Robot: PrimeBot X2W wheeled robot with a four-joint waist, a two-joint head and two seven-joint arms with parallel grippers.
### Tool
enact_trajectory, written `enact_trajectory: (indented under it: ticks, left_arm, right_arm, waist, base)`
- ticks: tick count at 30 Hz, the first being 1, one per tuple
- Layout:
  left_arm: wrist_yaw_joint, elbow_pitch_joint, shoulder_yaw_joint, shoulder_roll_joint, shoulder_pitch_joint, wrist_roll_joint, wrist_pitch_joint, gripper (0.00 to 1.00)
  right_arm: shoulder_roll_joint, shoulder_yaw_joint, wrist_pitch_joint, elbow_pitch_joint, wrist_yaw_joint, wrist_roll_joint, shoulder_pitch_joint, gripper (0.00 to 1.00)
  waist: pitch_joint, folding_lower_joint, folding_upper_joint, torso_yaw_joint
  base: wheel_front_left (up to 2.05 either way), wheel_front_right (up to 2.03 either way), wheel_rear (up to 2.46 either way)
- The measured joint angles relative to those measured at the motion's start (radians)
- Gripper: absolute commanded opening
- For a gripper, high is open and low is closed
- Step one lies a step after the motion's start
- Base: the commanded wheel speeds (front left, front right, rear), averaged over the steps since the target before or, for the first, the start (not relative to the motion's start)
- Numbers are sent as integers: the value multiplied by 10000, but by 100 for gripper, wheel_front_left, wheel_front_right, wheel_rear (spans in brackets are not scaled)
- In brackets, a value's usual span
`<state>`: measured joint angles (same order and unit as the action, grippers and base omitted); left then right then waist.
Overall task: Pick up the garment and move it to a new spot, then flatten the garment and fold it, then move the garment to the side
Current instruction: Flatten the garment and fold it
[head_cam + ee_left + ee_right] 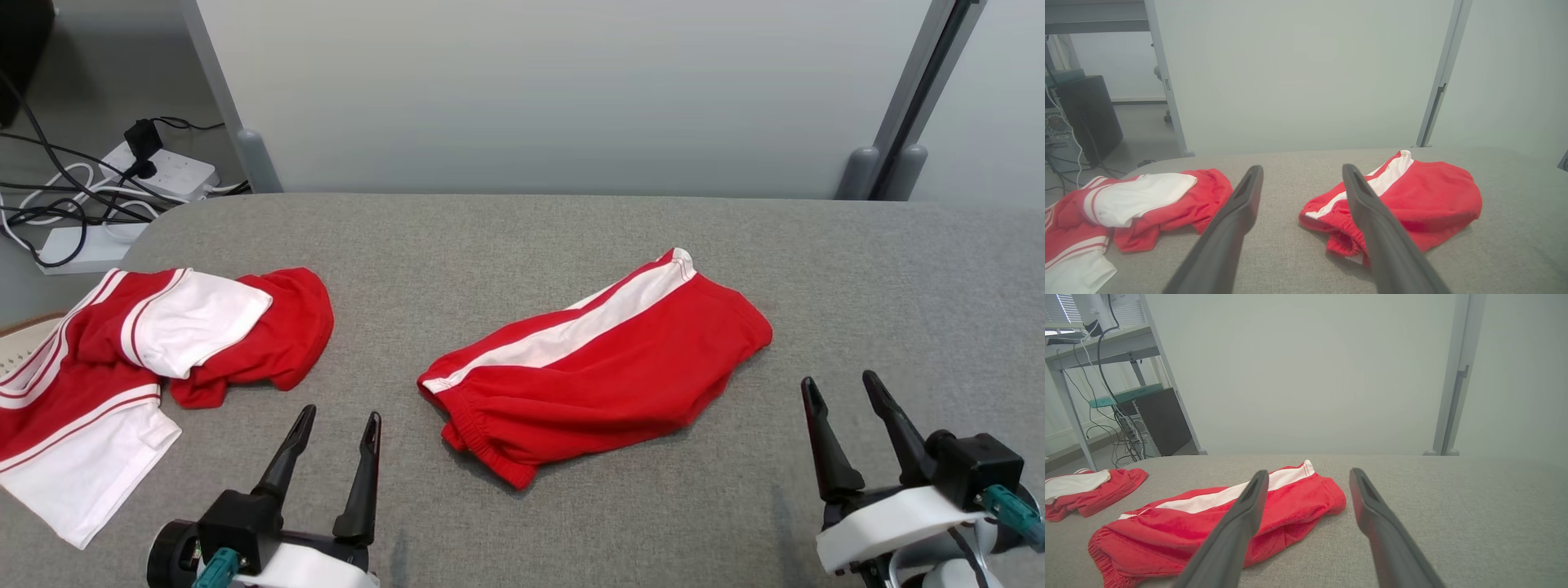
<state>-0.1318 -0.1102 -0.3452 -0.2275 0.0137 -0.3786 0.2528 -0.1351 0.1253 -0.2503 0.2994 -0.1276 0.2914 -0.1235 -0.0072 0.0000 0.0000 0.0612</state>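
Red shorts [596,367] with a white side stripe lie rumpled mid-table [522,237], elastic waistband toward 7 o'clock. Left gripper [341,413] at 8 o'clock and right gripper [839,380] at 4 o'clock hover empty, fingers apart.

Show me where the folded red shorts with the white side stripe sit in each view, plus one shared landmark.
Head view: red shorts with the white stripe, centre of the grey fabric surface.
Left wrist view: shorts, right of centre.
Right wrist view: shorts, lower left.
Shared landmark: crumpled red-and-white garment heap, left of the shorts in all three.
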Motion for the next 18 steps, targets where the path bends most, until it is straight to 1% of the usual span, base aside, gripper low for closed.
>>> enact_trajectory:
  ticks: [4,7,9,12,15,18]
  left_arm:
    - [230,31,194,251,-112,359,0,100]
    - [330,71,326,391,-113,570,0,100]
    - [372,94,401,516,-113,727,2,100]
    - [621,96,416,593,-110,917,0,100]
    - [786,88,454,677,-98,1074,0,100]
    - [894,33,449,834,-93,1223,0,100]
  right_arm:
    - [27,-4,0,48,0,268,204,100]
    - [29,75,2,468,0,963,153,100]
    - [25,173,2,943,0,1749,-74,100]
    - [-27,245,165,1716,2,3118,-779,100]
    - [-153,410,719,2475,10,4362,-1654,100]
    - [-347,575,1323,3335,12,5172,-2476,100]
  waist:
    - [58,0,0,-28]
    - [135,0,0,-6]
    - [214,0,0,28]
    - [323,0,0,127]
    - [434,0,0,266]
    - [530,0,0,430]
  base:
    - [0,0,0]
    - [0,0,0]
    - [0,0,0]
    - [0,0,0]
    - [0,0,0]
    - [0,0,0]
